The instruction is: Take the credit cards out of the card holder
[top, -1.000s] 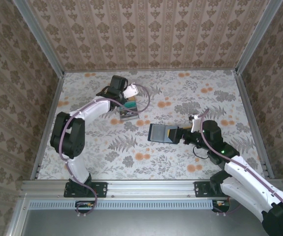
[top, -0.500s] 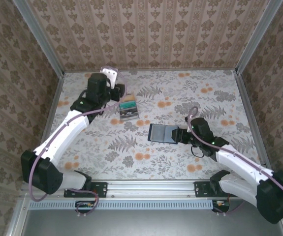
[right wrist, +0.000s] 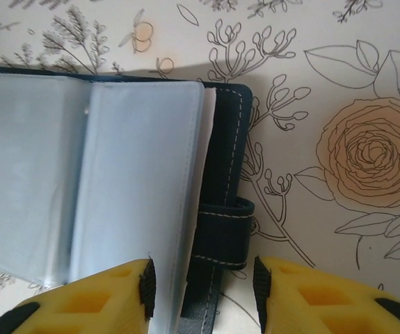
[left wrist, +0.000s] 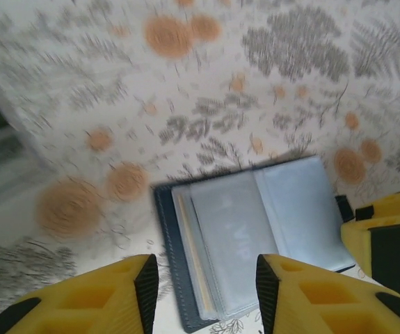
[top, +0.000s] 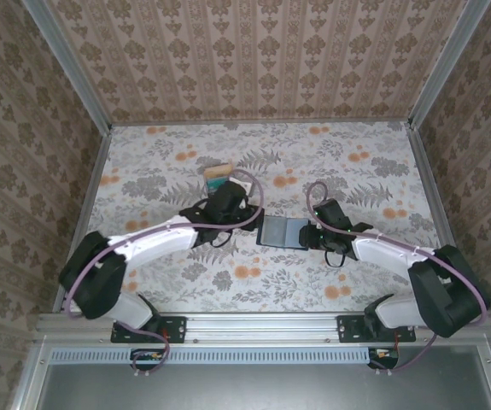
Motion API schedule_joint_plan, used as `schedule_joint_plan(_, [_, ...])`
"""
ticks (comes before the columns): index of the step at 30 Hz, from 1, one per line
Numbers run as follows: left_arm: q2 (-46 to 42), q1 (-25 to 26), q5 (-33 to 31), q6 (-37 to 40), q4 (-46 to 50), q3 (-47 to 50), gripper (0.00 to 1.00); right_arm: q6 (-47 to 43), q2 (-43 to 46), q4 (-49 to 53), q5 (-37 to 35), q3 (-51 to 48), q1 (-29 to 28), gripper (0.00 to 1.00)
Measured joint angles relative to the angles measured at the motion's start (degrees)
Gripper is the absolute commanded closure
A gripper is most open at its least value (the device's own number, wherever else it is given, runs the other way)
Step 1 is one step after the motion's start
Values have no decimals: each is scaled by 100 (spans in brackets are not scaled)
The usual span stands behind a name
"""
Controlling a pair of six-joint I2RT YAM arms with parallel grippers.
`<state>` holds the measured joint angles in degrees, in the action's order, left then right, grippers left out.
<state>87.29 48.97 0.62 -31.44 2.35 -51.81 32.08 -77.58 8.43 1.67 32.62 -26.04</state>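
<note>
The card holder (top: pixel 281 231) lies open, pockets up, mid-worktop (top: pixel 365 162). Seen from above, it sits at 3 o'clock of the left end effector (left wrist: pixel 206 282) and 9 o'clock of the right end effector (right wrist: pixel 201 289). Both are released, jaws parted, the left still well above the table.

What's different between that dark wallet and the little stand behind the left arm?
The card holder is dark navy and lies open and flat mid-table. The stand shows tan and teal edges and is partly hidden by the left arm. Both rest on the floral table.
</note>
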Motion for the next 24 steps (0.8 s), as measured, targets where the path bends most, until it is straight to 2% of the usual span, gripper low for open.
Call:
schedule_joint_plan(7, [979,101,354,-450,-199,-221,60,0,-319,-22,7,94,0,71])
schedule_joint_plan(24, [1613,127,566,-885,-151,-570,62,2,-337,-50,28,109,0,76])
